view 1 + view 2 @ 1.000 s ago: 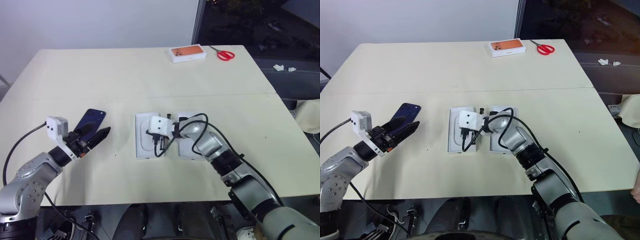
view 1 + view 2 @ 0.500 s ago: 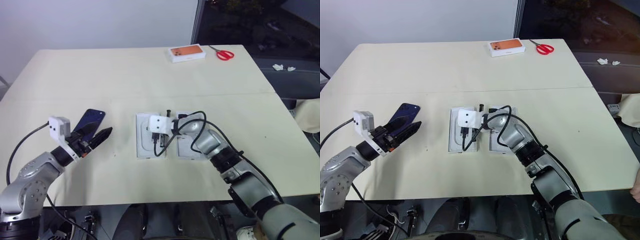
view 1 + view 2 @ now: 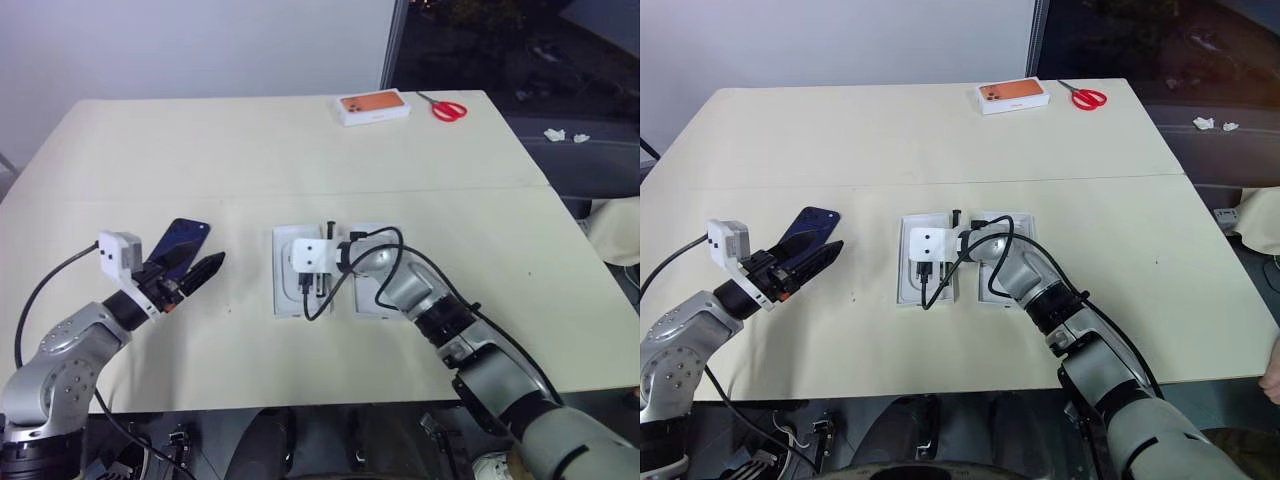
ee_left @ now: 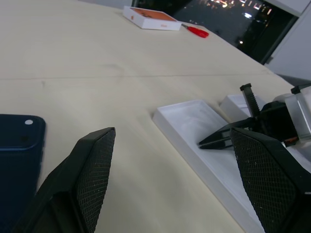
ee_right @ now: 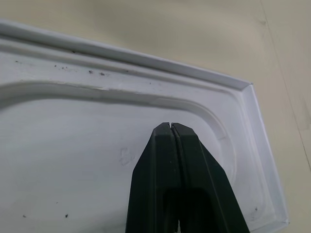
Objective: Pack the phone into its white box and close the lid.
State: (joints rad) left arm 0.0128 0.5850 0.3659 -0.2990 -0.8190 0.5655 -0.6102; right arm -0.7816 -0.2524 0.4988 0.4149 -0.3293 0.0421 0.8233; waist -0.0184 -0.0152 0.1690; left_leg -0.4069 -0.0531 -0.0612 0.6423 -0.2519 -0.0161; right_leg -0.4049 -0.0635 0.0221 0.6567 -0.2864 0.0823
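No brand name or writing can be read on any object. The table [image 3: 300, 150] is wide and pale cream, with a thin seam across its middle; behind it there is a plain white wall, and a dark window area at the right side.

In the middle of the table lie two shallow white parts side by side. The left one is a walled half of the white box [image 3: 290, 295] with a rounded recess; the right one [image 3: 372, 300] is mostly hidden under the right arm, so I cannot tell if it is the white box or the lid. At the far edge is an orange-topped box [image 3: 374, 107], and red scissors [image 3: 449, 108] lie just beside it.

The phone [image 3: 180, 245], dark blue, is at the left, at the fingers of the left gripper [image 3: 192, 272], whose jaws stand wide apart. Whether they grip it, I cannot tell.

The right gripper [image 5: 171, 127] has its fingers pressed together, holding nothing, with the tips over the left part's recess.
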